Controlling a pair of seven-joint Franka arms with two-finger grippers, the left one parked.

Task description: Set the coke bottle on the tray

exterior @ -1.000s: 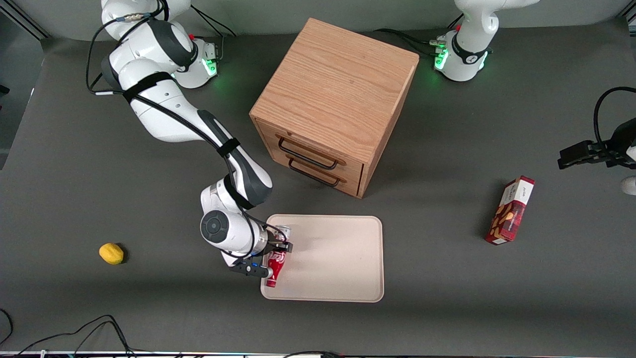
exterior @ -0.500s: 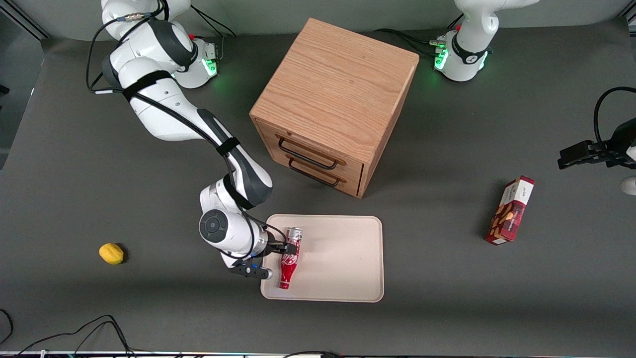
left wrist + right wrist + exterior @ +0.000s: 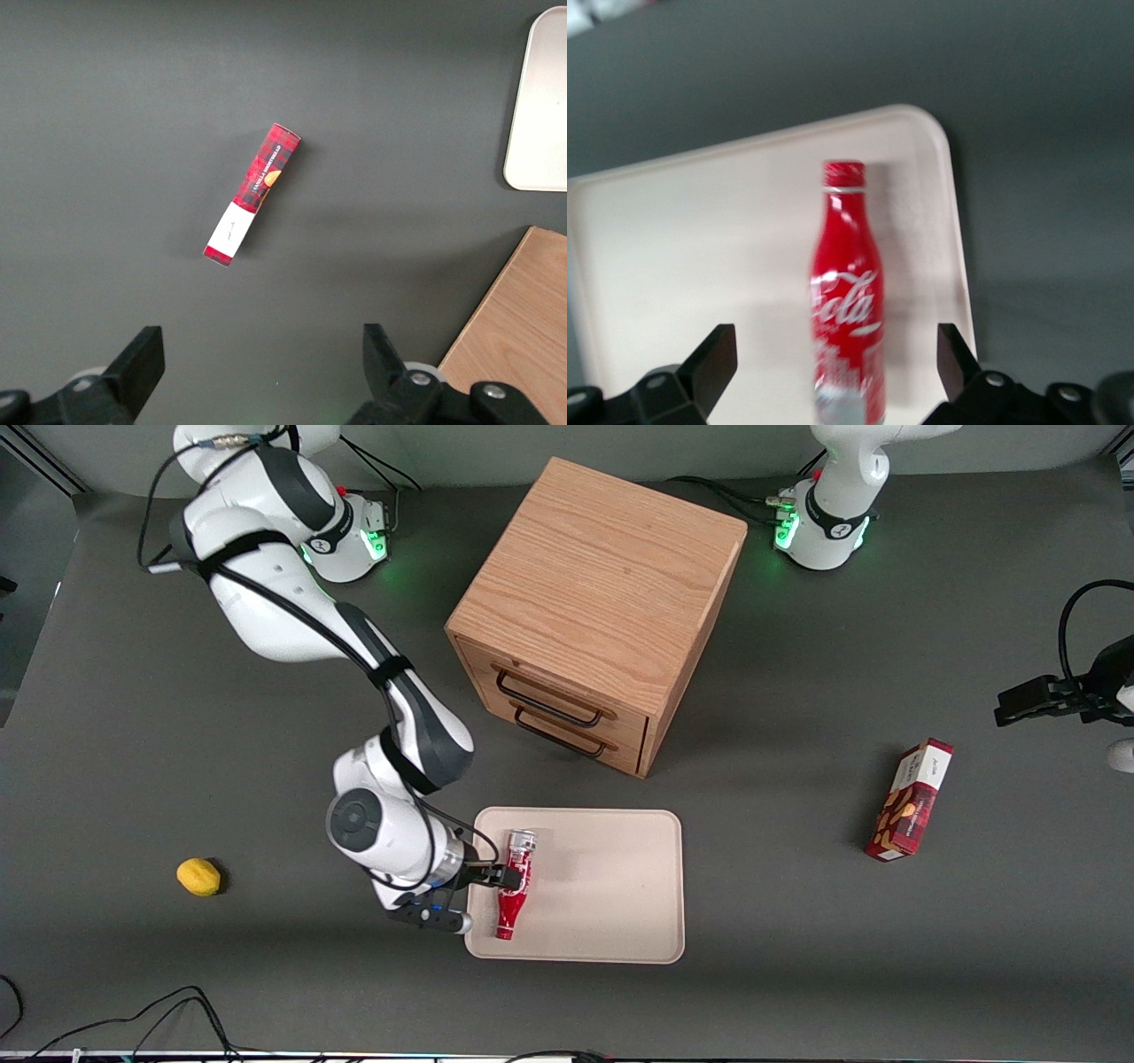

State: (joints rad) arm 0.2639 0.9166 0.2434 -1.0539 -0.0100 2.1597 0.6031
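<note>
The coke bottle point(image 3: 514, 884) lies flat on the cream tray point(image 3: 602, 895), at the tray's end toward the working arm. Its silver end points toward the cabinet and its red neck toward the front camera. In the right wrist view the coke bottle point(image 3: 849, 297) lies on the tray point(image 3: 691, 266) between my spread fingers, with clear gaps on both sides. My gripper point(image 3: 483, 879) is open, raised just above the bottle, and holds nothing.
A wooden two-drawer cabinet point(image 3: 594, 611) stands farther from the front camera than the tray. A red snack box point(image 3: 911, 801) lies toward the parked arm's end, also seen in the left wrist view point(image 3: 252, 195). A yellow lemon point(image 3: 198, 876) lies toward the working arm's end.
My gripper has let go of the bottle, which now lies on the tray. The fingers have spread and the arm has drawn back and up, away from the tray.
</note>
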